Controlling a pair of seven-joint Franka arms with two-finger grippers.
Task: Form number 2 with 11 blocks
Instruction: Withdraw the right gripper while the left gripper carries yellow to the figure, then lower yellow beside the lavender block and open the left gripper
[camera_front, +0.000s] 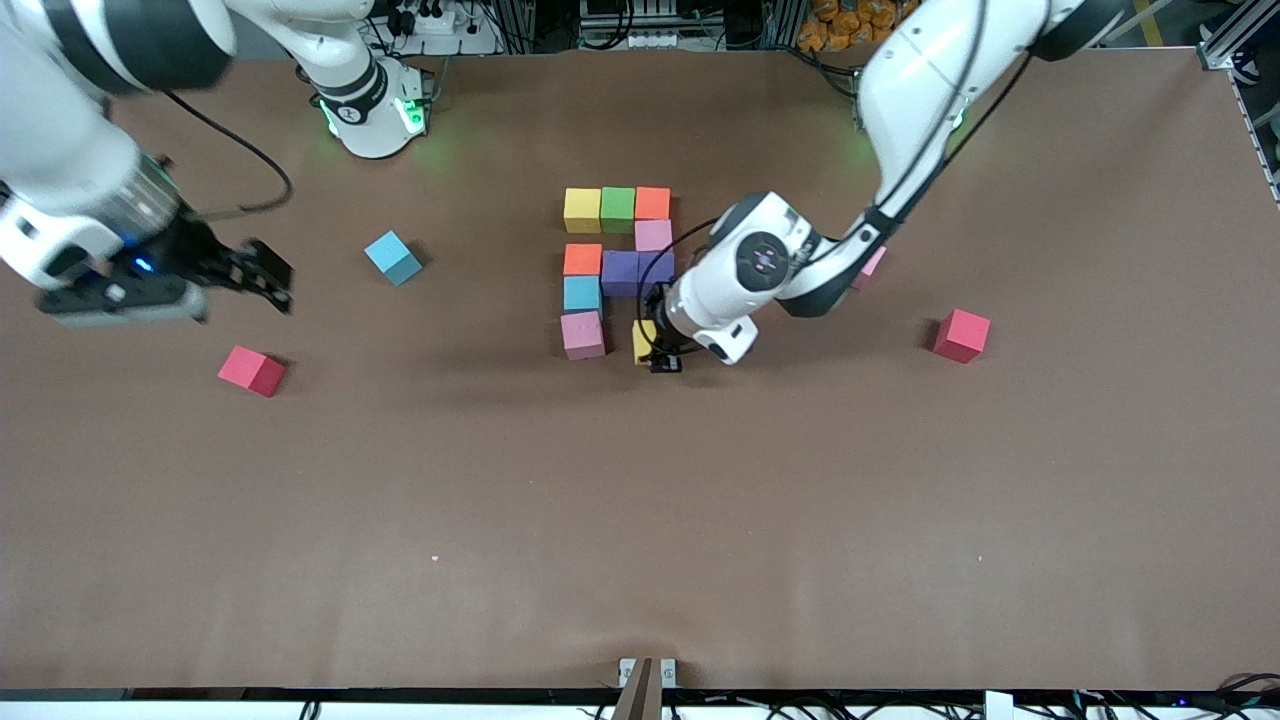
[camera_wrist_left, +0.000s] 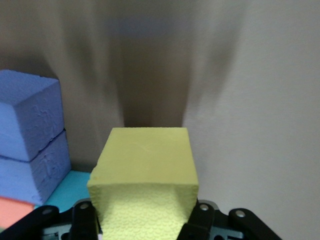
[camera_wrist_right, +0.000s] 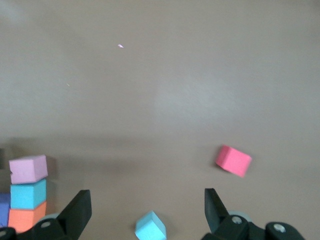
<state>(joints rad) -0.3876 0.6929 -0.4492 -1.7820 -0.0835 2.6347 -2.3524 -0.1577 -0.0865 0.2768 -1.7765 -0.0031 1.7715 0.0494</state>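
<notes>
Mixed-colour blocks lie as part of the number 2: yellow, green and orange in a row, then pink, then orange and two purple blocks, then cyan and pink. My left gripper is shut on a yellow block, held low beside that last pink block with a small gap. The purple blocks show beside it in the left wrist view. My right gripper hangs open and empty over the right arm's end of the table.
Loose blocks lie around: a cyan one and a red one toward the right arm's end. A red one lies toward the left arm's end, and a pink one is partly hidden by the left arm.
</notes>
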